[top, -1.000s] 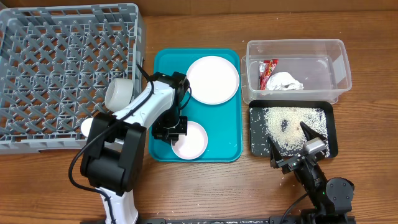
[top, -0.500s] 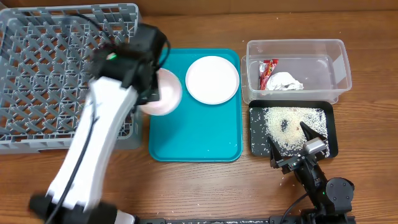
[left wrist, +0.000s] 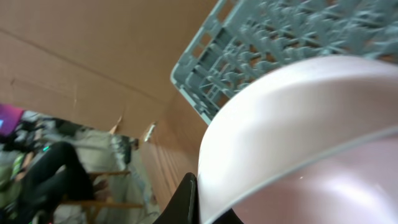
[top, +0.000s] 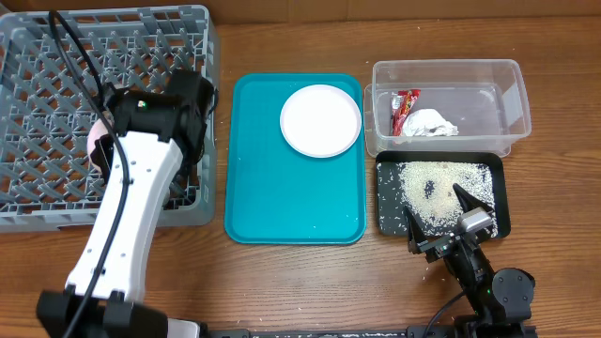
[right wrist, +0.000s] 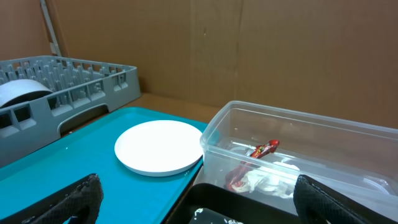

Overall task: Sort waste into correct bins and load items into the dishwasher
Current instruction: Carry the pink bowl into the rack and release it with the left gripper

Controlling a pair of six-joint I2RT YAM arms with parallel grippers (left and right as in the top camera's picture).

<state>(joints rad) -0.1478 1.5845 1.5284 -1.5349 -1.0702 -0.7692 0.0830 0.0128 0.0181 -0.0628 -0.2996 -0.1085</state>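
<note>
My left gripper is shut on the rim of the small pink bowl, which hangs tilted over the right side of the grey dish rack. In the left wrist view the pink bowl fills the lower right of the frame, with one black finger against its edge and the rack behind it. The round plate lies on the teal tray. My right gripper stands open over the near edge of the black tray, which holds rice. The red wrapper and paper wad lie in the clear tub.
In the right wrist view a pale bowl sits in the rack's near corner, and the plate and clear tub lie ahead. A few rice grains lie on the table by the right arm.
My left arm lifted the pink bowl off the teal tray and carried it left, over the dish rack. The right arm has not moved.
</note>
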